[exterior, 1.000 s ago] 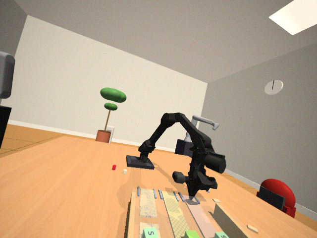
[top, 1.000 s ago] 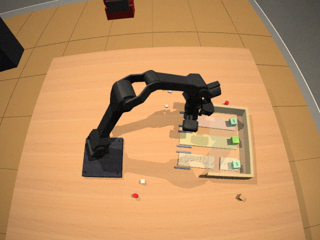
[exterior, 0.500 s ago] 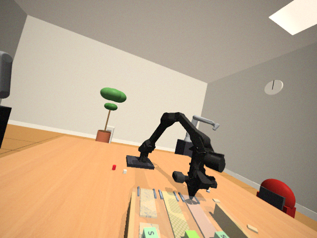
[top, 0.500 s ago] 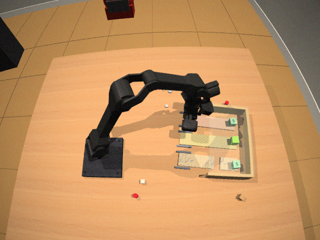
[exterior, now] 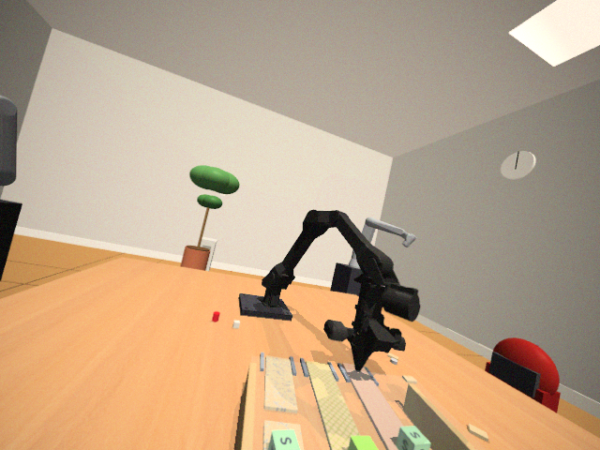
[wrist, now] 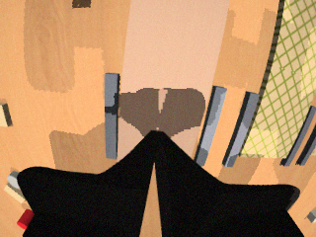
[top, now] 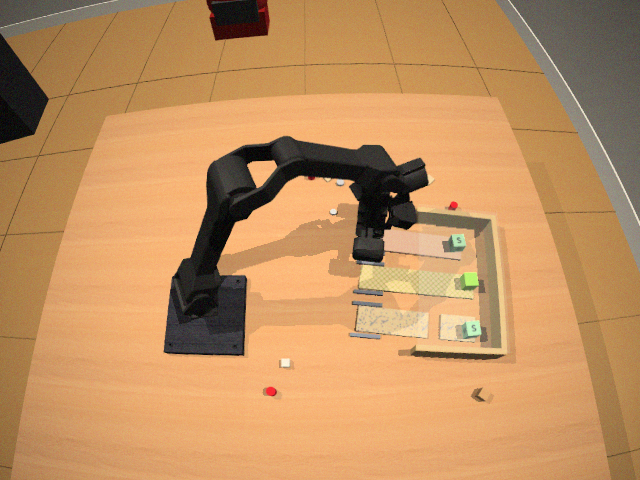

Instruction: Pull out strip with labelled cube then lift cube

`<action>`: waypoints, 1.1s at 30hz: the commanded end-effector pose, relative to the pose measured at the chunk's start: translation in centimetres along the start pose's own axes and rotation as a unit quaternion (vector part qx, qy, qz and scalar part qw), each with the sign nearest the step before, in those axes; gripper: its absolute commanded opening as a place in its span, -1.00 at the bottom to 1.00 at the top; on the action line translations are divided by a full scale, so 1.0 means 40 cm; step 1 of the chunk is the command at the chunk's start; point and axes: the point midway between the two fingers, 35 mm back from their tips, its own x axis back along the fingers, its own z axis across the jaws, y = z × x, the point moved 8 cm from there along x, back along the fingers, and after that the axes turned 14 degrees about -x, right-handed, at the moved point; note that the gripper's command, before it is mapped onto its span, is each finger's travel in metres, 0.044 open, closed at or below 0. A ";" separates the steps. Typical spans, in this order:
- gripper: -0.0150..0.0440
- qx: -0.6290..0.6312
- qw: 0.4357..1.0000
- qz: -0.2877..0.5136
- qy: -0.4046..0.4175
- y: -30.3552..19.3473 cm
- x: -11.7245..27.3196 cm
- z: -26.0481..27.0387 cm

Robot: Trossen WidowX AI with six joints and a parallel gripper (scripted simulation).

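A pink strip (top: pixel 421 245) (exterior: pixel 375 404) (wrist: pixel 173 44) shows no gap in its visible length; a mint cube marked S (top: pixel 457 241) (exterior: pixel 412 438) sits on its far end. A yellow latticed strip (top: pixel 408 281) (exterior: pixel 329 397) (wrist: pixel 296 64) carries a plain green cube (top: pixel 469 280) (exterior: pixel 363 442). A speckled strip (top: pixel 392 321) (exterior: pixel 279 387) is split by a gap; its far piece carries another mint S cube (top: pixel 471 329) (exterior: pixel 284 440). My gripper (exterior: pixel 358 368) (wrist: pixel 156 136) is shut and empty, pointing down at the pink strip's near end. Whether the tips touch it I cannot tell.
Grey-blue rails (top: pixel 367 292) (wrist: pixel 112 116) flank the strips' near ends. A low tan wall (top: pixel 498 289) (exterior: pixel 431 416) borders the far end and sides. A white cube (top: pixel 285 363), a red cylinder (top: pixel 270 391) and a brown bracket (top: pixel 481 395) lie outside the wall.
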 end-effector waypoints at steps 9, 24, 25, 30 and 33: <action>-0.49 0.001 1.000 0.011 -0.009 -0.054 -0.017 -0.017; -0.49 0.001 1.000 0.012 -0.009 -0.109 -0.019 -0.032; -0.49 0.001 1.000 0.012 -0.009 -0.113 -0.019 -0.033; -0.49 0.001 1.000 0.012 -0.009 -0.131 -0.019 -0.038; -0.49 0.001 1.000 0.012 -0.009 -0.141 -0.019 -0.041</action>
